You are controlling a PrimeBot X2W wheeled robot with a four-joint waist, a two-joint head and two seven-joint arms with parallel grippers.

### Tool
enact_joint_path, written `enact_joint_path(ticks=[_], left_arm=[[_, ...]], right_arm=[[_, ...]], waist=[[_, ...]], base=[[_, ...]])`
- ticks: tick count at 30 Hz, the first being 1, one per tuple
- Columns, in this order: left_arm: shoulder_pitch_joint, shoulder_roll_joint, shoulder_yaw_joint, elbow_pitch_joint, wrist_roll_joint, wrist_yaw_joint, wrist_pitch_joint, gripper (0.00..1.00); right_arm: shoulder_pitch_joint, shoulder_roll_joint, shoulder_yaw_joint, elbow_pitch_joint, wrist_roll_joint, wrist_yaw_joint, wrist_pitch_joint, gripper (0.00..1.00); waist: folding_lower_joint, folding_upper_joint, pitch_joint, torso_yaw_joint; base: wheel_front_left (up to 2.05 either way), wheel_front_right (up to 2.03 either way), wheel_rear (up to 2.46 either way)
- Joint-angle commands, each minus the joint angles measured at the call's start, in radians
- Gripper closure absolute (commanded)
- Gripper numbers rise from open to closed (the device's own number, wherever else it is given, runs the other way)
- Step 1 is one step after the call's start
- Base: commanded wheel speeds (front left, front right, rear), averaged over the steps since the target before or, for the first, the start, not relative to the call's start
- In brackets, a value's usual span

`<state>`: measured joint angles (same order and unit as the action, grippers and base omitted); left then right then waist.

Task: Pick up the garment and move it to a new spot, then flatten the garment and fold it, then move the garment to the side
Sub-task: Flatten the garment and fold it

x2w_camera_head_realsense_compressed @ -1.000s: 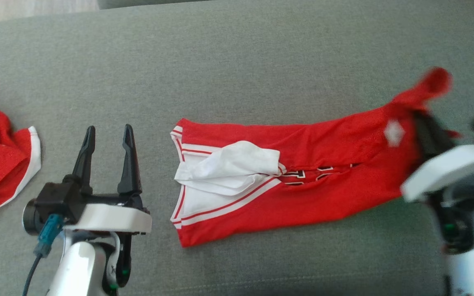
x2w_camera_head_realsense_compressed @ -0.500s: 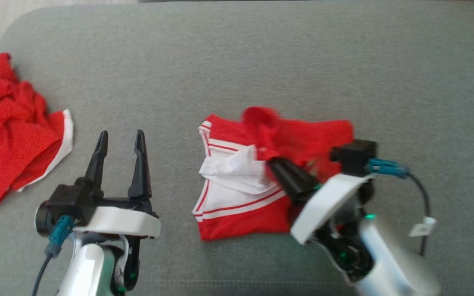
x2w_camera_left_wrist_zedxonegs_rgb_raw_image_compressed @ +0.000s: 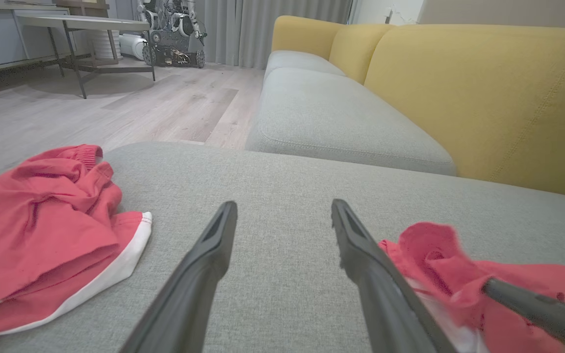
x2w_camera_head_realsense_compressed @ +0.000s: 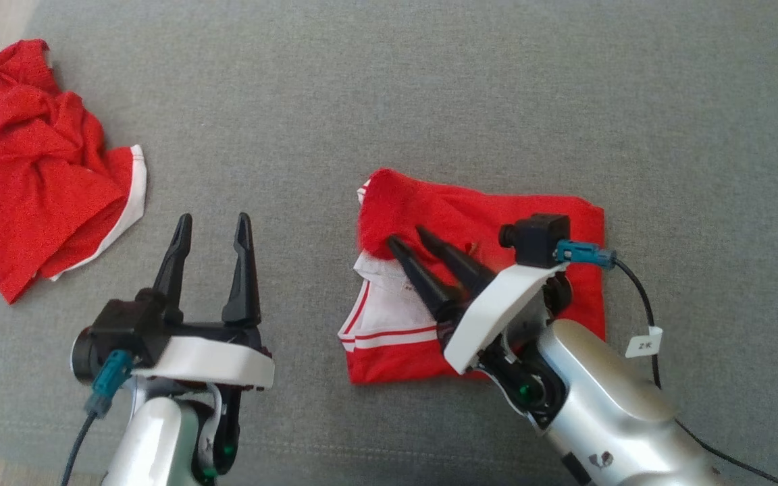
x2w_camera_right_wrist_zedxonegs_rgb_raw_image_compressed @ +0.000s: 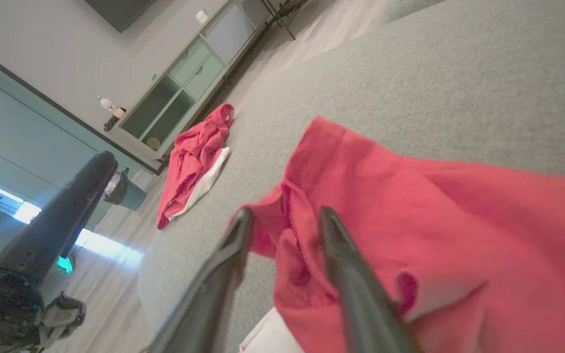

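Partly, right fingers (x2w_camera_head_realsense_compressed: 420, 273) and forearm (x2w_camera_head_realsense_compressed: 598, 398) hide the folded garment (x2w_camera_head_realsense_compressed: 477, 209).

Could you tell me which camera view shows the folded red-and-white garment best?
The head view: the whole folded garment lies in it from above, apart from what the right gripper covers. The right wrist view gives a close, partial look at its red top layer; the left wrist view catches one end at lower right.

Grey cushion (x2w_camera_head_realsense_compressed: 429, 81), yellow sofa back (x2w_camera_left_wrist_zedxonegs_rgb_raw_image_compressed: 483, 88), wooden floor (x2w_camera_left_wrist_zedxonegs_rgb_raw_image_compressed: 165, 103)
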<state>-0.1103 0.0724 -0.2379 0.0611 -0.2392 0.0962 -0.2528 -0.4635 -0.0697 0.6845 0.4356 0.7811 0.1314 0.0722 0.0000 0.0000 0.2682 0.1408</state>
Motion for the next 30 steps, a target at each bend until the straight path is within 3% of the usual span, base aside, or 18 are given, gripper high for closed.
enact_joint_path(ticks=[1,6,11,21,26,30], left_arm=[[-0.045,0.001,0.043,-0.031,0.008,0.0,-0.009,0.0],[-0.052,-0.001,0.052,-0.024,0.014,-0.008,-0.009,0.0],[-0.051,0.001,0.066,-0.023,0.025,-0.011,-0.009,0.0],[-0.03,0.009,0.083,-0.027,0.039,-0.007,-0.009,0.0],[-0.025,0.019,0.088,-0.025,0.042,-0.005,-0.009,0.0],[-0.021,0.03,0.089,-0.013,0.043,-0.006,-0.009,0.0]], right_arm=[[-0.031,0.019,0.024,-0.029,0.019,-0.001,-0.026,0.0],[-0.079,0.019,0.06,-0.029,0.036,-0.001,-0.121,0.0],[-0.109,0.019,0.02,-0.058,0.006,-0.001,-0.21,0.0],[-0.014,-0.077,-0.245,-0.153,-0.175,-0.001,-0.255,0.0],[0.1,-0.126,-0.409,-0.243,-0.325,-0.001,-0.209,0.0],[0.215,-0.124,-0.528,-0.355,-0.46,-0.001,-0.159,0.0]], waist=[[0.0,0.0,0.004,-0.004],[0.0,0.0,0.006,-0.022],[0.0,0.0,-0.002,-0.054],[0.0,0.0,-0.026,-0.111],[0.0,0.0,-0.032,-0.134],[0.0,0.0,-0.043,-0.147]], base=[[0.0,0.0,0.0],[0.0,0.0,0.0],[0.0,0.0,0.0],[0.0,0.0,0.0],[0.0,0.0,0.0],[0.0,0.0,0.0]])
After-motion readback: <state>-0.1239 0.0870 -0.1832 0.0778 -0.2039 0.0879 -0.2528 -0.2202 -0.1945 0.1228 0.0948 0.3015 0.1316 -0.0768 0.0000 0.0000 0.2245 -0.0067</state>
